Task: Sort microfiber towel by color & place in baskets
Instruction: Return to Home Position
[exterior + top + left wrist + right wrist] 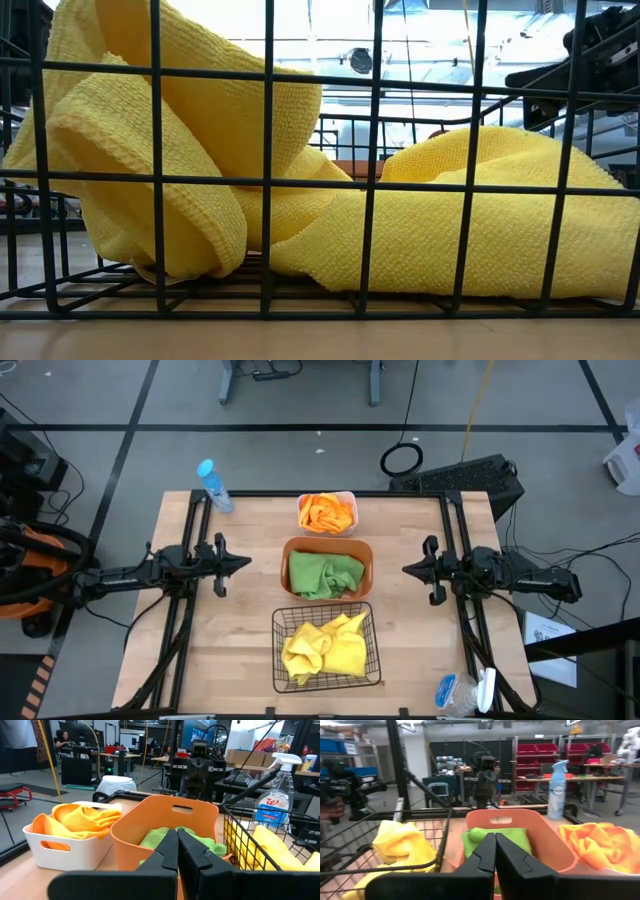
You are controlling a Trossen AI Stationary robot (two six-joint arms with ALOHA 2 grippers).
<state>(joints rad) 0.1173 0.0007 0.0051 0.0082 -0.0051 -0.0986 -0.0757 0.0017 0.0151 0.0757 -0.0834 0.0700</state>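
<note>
Orange towels (326, 512) lie in the white bin (350, 497) at the far middle. Green towels (325, 574) fill the orange-brown tub (288, 547) in the centre. Yellow towels (322, 647) rest in the black wire basket (377, 660) near the front edge; the low view looks through its mesh at the yellow towels (300, 190). My left gripper (246, 563) hovers shut to the left of the tub, pointing level at it. My right gripper (406, 569) hovers shut to the tub's right. Neither holds anything.
A blue-capped clear bottle (214, 485) lies at the far left corner. A spray bottle (470, 691) lies at the near right corner. Bare wood lies left and right of the three containers under both arms.
</note>
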